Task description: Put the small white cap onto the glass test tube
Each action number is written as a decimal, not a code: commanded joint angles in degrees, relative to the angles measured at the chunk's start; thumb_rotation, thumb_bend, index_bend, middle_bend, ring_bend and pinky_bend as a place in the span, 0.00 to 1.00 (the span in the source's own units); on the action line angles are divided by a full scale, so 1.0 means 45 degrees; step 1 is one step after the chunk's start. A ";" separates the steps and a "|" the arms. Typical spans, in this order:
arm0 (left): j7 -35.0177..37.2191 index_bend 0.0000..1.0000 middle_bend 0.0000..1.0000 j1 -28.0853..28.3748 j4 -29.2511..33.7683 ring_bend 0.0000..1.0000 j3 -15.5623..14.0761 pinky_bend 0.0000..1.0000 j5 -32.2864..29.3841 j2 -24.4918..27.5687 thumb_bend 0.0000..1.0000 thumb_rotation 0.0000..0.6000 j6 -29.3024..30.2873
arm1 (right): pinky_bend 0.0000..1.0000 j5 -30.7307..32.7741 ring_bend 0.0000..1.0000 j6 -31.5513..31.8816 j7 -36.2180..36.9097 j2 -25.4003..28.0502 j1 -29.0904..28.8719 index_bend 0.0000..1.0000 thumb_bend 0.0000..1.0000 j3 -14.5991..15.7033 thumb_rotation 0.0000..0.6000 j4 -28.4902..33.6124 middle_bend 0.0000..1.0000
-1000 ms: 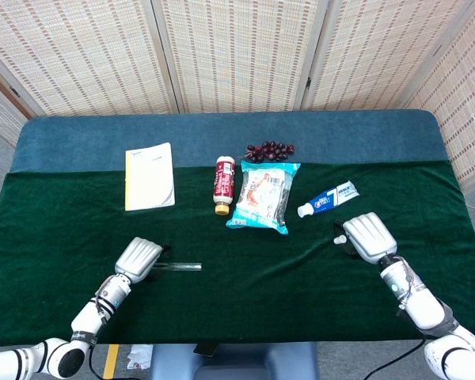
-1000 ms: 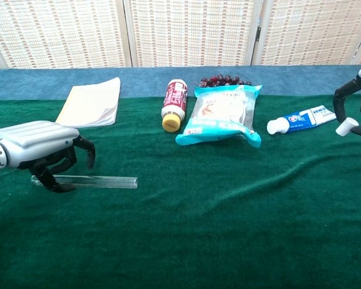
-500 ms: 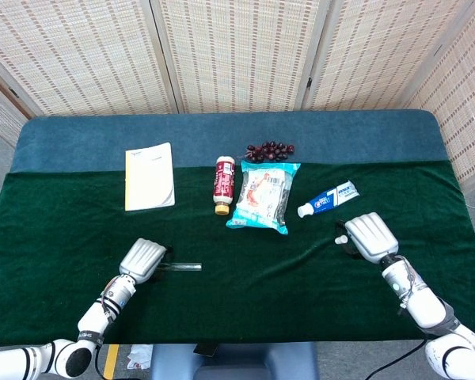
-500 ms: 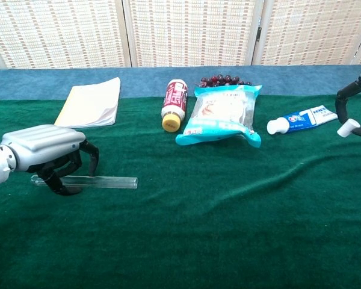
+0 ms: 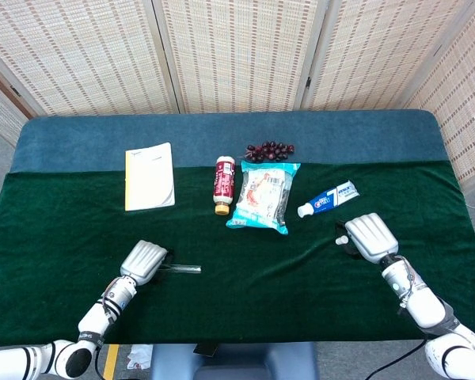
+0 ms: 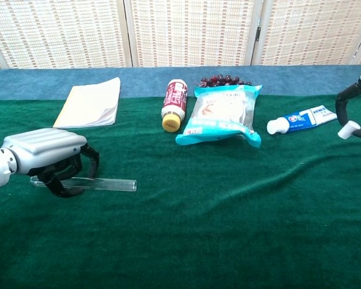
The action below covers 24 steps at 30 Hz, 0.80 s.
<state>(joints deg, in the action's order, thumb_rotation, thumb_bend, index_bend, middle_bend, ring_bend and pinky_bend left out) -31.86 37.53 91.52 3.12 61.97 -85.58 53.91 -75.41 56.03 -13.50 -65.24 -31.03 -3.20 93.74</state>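
- Our left hand [image 6: 45,153] sits low over the near-left part of the table [image 6: 228,229], its fingers curled down around the closed end of the glass test tube [image 6: 102,183].
- The tube lies flat on the green cloth, its open end pointing toward the middle of the table. We cannot tell whether the fingers grip it firmly or only cage it; it does not look lifted.
- Our right hand [image 5: 368,236] is at the far right, above the cloth, and pinches the small white cap [image 6: 348,129] between its dark fingertips.
- Cap and tube are well apart, on opposite sides of the table.
- As we judge it, the cap pickup is done and the tube grasp is in hand. Still ahead: raise the tube, bring both hands together, line the cap up with the open mouth, and press it on.
- Between the two hands, toward the back, lie a yellow notebook [image 6: 90,102], a small red-labelled bottle [image 6: 174,104], a blue snack packet [image 6: 222,113], a bunch of dark grapes [image 5: 270,149], and a toothpaste tube [image 6: 301,119]. None of them touches either hand.
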 commanded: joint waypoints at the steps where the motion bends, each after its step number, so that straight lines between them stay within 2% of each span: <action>1: 0.0038 0.52 0.89 0.0010 0.0014 0.86 -0.0027 0.80 -0.0031 0.0028 0.40 1.00 0.0019 | 1.00 -0.0008 1.00 -0.0006 0.0014 -0.0009 -0.0005 0.79 0.58 -0.0010 0.98 -0.0005 1.00; 8: 0.0631 0.59 0.90 -0.0097 -0.0108 0.87 -0.0036 0.81 0.0248 -0.0040 0.42 1.00 0.0275 | 1.00 -0.0161 1.00 0.0121 0.0230 0.0032 0.0043 0.80 0.58 -0.0049 0.98 0.0092 1.00; 16: 0.3818 0.65 0.92 -0.0601 0.0339 0.88 0.0313 0.82 0.1644 0.0628 0.42 1.00 0.0752 | 1.00 -0.1158 1.00 0.0944 0.1442 0.0631 0.0222 0.81 0.59 -0.0291 0.98 0.1014 1.00; 24: 0.7693 0.70 0.93 -0.1006 0.1220 0.89 0.0698 0.82 0.3132 0.1441 0.46 1.00 0.1253 | 1.00 -0.3271 1.00 0.1587 0.3508 0.1274 -0.0090 0.83 0.59 -0.0529 0.98 0.2639 1.00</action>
<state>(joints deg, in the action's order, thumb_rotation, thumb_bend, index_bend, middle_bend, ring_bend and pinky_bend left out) -2.36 33.87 94.99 5.36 73.34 -81.00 58.77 -87.80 62.20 -0.02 -60.18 -30.72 -5.06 103.74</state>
